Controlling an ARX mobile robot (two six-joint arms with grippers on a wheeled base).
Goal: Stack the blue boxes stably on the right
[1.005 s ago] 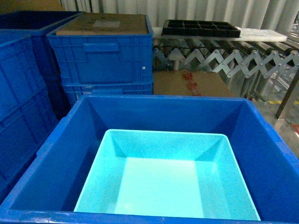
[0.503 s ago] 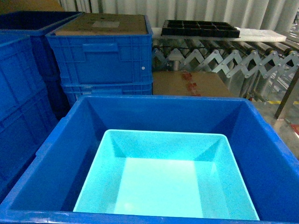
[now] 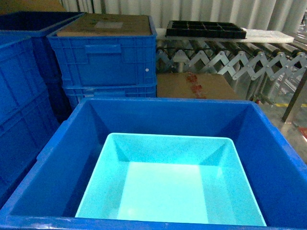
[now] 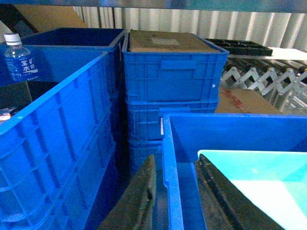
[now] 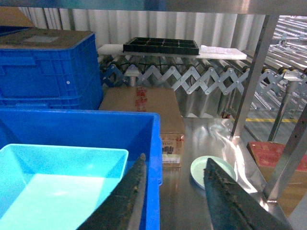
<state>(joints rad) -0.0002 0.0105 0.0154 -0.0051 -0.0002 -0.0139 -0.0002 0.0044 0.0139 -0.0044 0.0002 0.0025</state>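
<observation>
No change from the earlier head frames: the blue box (image 3: 170,184), a glossy turquoise tub with sloping walls and flat rim, sits inside the large dark blue crate (image 3: 72,143). Left end effector (image 4: 175,201) is open, straddling the crate's left wall. Right end effector (image 5: 175,196) is open, beside the crate's right wall.

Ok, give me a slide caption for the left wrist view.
Left claw open astride the left wall of the dark blue crate holding the turquoise tub, stacked crates behind.
</observation>
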